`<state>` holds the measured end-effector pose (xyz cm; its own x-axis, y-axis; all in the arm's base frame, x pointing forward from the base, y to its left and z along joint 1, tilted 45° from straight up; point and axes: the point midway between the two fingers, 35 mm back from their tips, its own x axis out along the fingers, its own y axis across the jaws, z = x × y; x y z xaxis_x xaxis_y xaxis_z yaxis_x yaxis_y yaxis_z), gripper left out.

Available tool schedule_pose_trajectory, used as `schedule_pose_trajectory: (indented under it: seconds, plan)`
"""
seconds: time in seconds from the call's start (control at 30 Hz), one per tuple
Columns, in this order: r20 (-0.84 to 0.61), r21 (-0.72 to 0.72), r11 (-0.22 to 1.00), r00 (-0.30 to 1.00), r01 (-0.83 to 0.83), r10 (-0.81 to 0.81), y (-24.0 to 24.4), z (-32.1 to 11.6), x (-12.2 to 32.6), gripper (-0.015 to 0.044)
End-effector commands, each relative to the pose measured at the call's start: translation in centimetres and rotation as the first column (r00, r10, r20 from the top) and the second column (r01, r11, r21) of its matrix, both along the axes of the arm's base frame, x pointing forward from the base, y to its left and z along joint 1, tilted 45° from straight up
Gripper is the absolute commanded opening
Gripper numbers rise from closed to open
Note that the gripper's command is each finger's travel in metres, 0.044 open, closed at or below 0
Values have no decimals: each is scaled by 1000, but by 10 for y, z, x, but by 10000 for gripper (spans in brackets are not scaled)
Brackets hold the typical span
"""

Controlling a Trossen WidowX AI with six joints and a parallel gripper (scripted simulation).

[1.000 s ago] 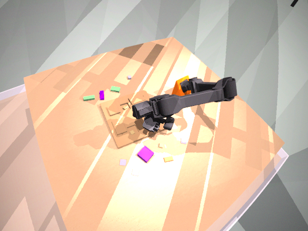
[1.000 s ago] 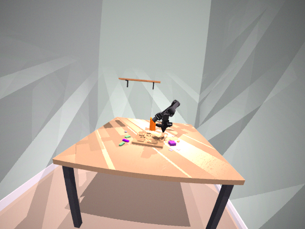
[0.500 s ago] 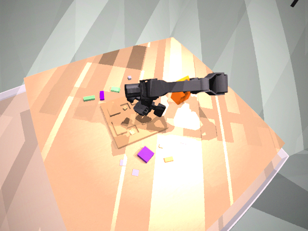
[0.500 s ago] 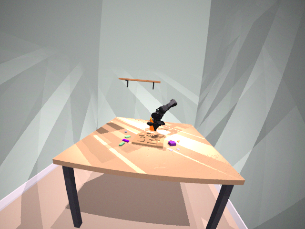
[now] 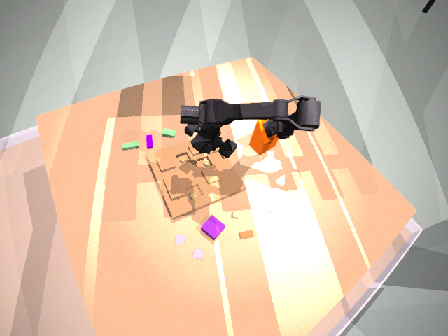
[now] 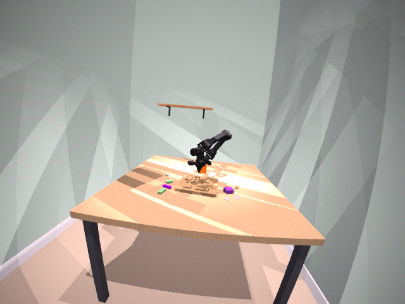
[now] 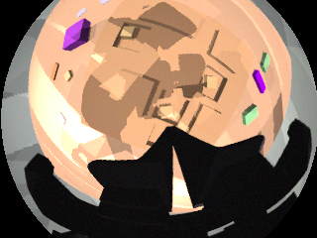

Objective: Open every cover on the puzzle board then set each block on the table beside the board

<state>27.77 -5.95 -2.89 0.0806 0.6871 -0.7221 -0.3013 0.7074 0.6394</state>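
Observation:
The wooden puzzle board (image 5: 180, 210) (image 6: 196, 193) has recessed outlines; its covers share its colour and are hard to tell apart. Small tan pieces show at recesses: one (image 5: 194, 193) (image 7: 129, 31) near the front, one (image 5: 183, 158) (image 7: 211, 81) at the back left, and one (image 5: 206, 162) (image 7: 165, 110) nearest the fingers. Whether they are blocks or knobs I cannot tell. My gripper (image 5: 203, 148) (image 6: 199, 171) (image 7: 170, 130) is shut and empty above the board's back part, hiding some of it. A tan block (image 5: 234, 215) (image 7: 68, 75) lies on the table beside the board.
A large purple block (image 5: 213, 227) (image 6: 228, 190) (image 7: 76, 35), an orange piece (image 5: 246, 234) and thin lilac tiles lie off the front edge. Two green blocks and a small purple block (image 5: 149, 141) lie left. An orange wedge (image 5: 262, 138) stands by the arm base.

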Motion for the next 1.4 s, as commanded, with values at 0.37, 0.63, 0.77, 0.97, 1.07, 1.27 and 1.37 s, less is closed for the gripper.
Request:
schedule_pose_trajectory:
  seconds: [0.37, 0.63, 0.77, 0.97, 1.07, 1.27, 1.37]
  plan:
    - [-3, 5, 1000, 1000, -5, 5, 35, -37, 3, 0]
    - [-3, 5, 1000, 1000, -5, 5, 38, -40, 4, 0]
    - [-3, 5, 1000, 1000, -5, 5, 40, -42, 4, 0]
    - [-3, 5, 1000, 1000, -5, 5, 44, -45, 5, 0]
    - [-3, 5, 1000, 1000, -5, 5, 44, -45, 5, 0]
    - [-3, 5, 1000, 1000, -5, 5, 43, -47, 8, 0]
    - [-3, 5, 1000, 1000, -5, 5, 41, -49, 11, 0]
